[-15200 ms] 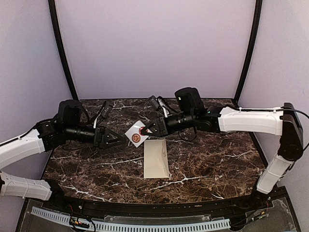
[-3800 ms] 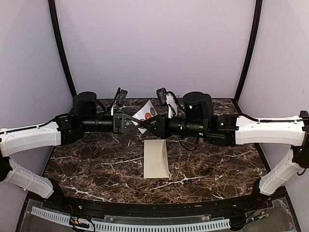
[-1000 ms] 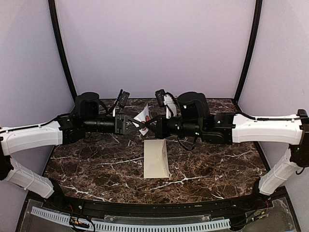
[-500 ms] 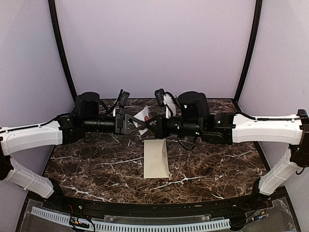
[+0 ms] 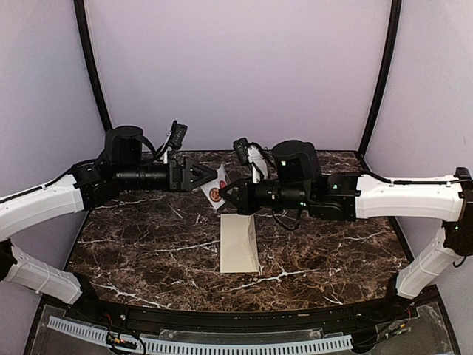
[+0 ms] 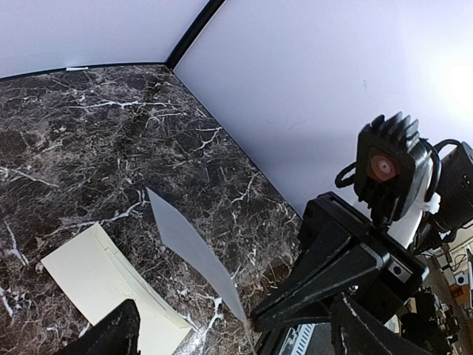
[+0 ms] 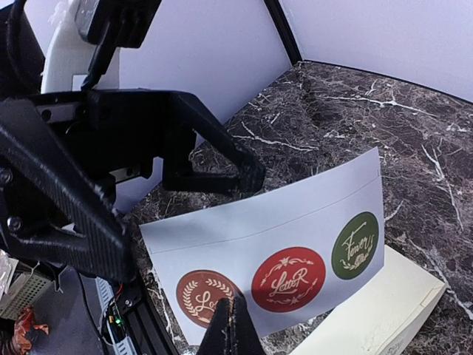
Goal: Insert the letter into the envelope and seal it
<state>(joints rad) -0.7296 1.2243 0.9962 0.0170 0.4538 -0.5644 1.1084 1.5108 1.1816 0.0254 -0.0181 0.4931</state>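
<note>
Right gripper [image 5: 225, 196] pinching sticker strip [image 7: 281, 237]; left gripper [image 5: 208, 176] wide; envelope [image 5: 239, 242] beneath, apart.

- Above the table [image 5: 148, 244], your left arm [image 5: 37, 207] and right arm [image 5: 399, 194] both have smooth white shells on their long links, with black joints between.
- Toward the table's middle, each arm turns all black: a round motor housing [image 5: 295, 159], then a slim tube.
- Your left gripper [image 5: 213, 176] and right gripper [image 5: 223, 194] are matte black, each with 2 angular, wedge-shaped fingers.
- Thin black cables [image 6: 342, 177] loop loosely around the wrists.
- Your right arm's wrist camera [image 6: 384, 164] has a black ribbed housing with a reddish centre, mounted on a white bracket [image 5: 256, 159].
</note>
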